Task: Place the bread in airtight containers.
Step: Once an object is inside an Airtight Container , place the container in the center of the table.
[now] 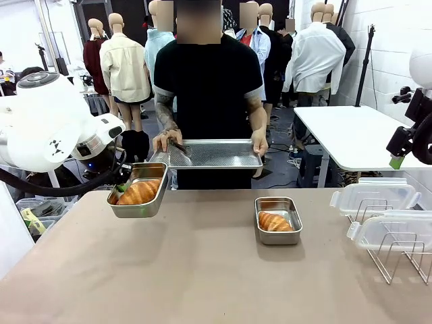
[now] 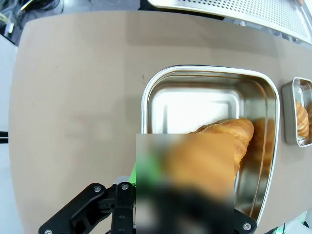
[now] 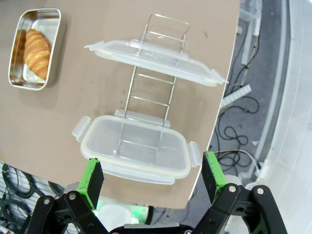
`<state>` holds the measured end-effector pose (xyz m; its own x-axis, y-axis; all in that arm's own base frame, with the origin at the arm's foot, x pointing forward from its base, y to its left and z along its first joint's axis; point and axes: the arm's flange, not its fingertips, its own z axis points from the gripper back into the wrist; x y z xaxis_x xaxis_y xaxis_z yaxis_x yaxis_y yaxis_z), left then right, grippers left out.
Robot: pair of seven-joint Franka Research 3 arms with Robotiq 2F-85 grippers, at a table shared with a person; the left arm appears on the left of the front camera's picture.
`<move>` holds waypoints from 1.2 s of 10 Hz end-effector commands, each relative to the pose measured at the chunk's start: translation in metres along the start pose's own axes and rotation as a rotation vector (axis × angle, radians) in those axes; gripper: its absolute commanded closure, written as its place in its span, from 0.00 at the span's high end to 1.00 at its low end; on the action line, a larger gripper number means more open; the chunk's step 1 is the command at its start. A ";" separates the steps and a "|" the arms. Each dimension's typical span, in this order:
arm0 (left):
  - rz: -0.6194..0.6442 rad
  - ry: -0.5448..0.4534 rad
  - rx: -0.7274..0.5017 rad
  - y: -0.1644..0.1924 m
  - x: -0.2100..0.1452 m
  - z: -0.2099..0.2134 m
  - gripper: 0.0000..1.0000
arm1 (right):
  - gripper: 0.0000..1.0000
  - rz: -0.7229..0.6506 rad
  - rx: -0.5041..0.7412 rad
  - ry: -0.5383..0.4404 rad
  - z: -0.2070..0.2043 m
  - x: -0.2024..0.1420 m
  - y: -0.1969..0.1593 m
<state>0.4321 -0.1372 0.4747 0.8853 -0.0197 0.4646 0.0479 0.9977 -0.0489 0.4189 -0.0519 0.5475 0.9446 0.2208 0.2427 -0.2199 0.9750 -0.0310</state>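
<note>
**Left claw at croissant, tips obscured; right claw wide open over lids**

Hidden first: in the left wrist view a blurred patch covers the left claw [image 1: 122, 187] tips and the near half of the golden-brown ridged croissant [image 2: 233, 130]. That claw is nearly shut and grips the rim of the croissant's pan. In the front view 1 green pad [image 1: 123, 190] sits against the croissant's end; the rest of the fingers is small there.

The croissant lies in a shiny rectangular steel pan with rounded corners [image 2: 195, 102], straight ahead of the claw tips. The pan floor beyond it is mirror-bright and bare.

The 2nd croissant [image 1: 275, 221] sits in a 2nd matching steel pan [image 1: 278, 238], well off to the left claw's side, toward the right arm. The frame edge cuts it in the left wrist view.

Right claw [image 3: 152, 174]: jaws spread wide, empty. It hangs above 2 clear plastic clip lids [image 3: 153, 61] on a thin wire rack [image 3: 152, 92], the nearer lid [image 3: 136, 146] spanning the gap between its green pads.

Beyond the left claw's pan, a person's hands [image 1: 260, 143] hold a flat perforated steel tray [image 1: 216, 155].
</note>
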 end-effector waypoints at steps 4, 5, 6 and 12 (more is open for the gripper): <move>0.003 -0.005 0.015 0.009 -0.002 -0.006 0.00 | 1.00 -0.006 -0.007 0.016 0.002 0.001 0.000; 0.016 0.002 0.051 0.022 -0.005 -0.018 0.00 | 1.00 -0.006 -0.007 0.016 0.002 0.001 0.000; 0.027 0.012 0.065 0.036 -0.010 -0.030 0.00 | 1.00 -0.006 -0.007 0.016 0.002 0.001 0.000; 0.066 0.030 0.080 0.089 -0.016 -0.109 0.00 | 1.00 -0.006 -0.007 0.016 0.002 0.001 0.000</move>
<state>0.4595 -0.0527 0.3701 0.9085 0.0579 0.4140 -0.0513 0.9983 -0.0271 0.4190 -0.0519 0.5476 0.9446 0.2209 0.2426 -0.2199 0.9750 -0.0314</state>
